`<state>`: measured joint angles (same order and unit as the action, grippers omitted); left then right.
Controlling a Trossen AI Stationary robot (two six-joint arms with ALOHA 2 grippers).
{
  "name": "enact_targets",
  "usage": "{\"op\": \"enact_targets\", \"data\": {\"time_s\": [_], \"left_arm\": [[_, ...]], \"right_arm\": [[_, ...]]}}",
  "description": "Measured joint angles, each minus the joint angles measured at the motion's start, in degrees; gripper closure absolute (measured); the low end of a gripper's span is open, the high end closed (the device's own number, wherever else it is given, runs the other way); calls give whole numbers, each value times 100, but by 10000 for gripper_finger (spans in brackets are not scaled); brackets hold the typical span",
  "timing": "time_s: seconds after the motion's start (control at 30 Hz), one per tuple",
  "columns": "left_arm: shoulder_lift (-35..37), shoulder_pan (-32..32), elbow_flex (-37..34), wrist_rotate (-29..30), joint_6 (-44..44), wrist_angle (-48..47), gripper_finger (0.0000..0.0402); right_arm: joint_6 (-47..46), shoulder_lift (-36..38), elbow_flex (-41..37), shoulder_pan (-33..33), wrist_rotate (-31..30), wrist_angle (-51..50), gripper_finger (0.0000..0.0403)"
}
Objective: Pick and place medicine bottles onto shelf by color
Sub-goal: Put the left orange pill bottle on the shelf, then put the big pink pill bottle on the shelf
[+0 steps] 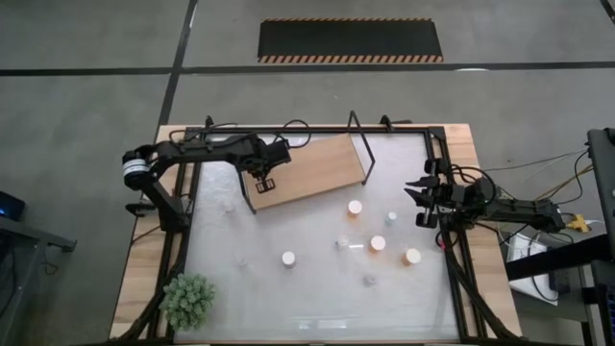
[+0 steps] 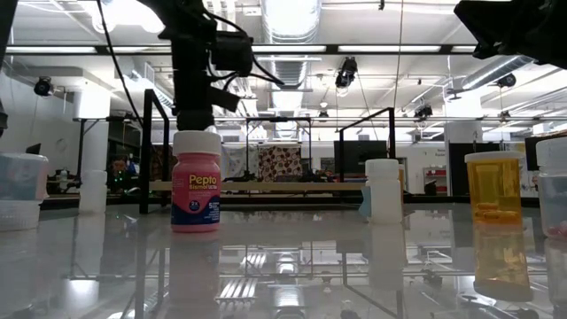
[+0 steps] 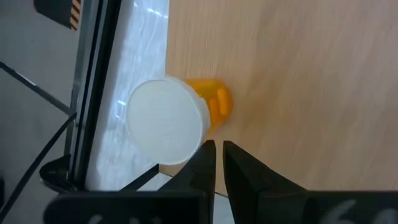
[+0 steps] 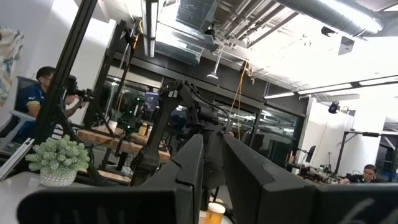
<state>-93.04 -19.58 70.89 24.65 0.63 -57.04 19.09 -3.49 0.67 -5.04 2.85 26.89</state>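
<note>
Left wrist view alone shows left claw closed beside orange bottle; right claw closed

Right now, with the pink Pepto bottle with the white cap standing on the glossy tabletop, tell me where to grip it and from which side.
Grip the pink Pepto bottle around its white cap, coming straight down from above. It stands upright with open space on both sides, and the round cap offers two opposite faces for a pinch. A sideways push might tip it.
</note>
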Motion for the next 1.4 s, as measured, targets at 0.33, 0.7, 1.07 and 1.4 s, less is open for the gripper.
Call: {"op": "enact_targets", "data": {"time_s": [0.33,0.7,1.07,1.4], "left_arm": [[16,-117,30,302,-85,-239,389],[266,323,566,235,525,-262,389],[885,2275,795,208,722,903,389],[1194,4094,-52,205,-1045,3563,389]], "right_arm": [[0,0,0,0,0,-1,351],[63,0,0,0,0,-32,351],[-556,-81,0,2,358,-97,351],[-1140,-495,250,114,619,503,351]]}}
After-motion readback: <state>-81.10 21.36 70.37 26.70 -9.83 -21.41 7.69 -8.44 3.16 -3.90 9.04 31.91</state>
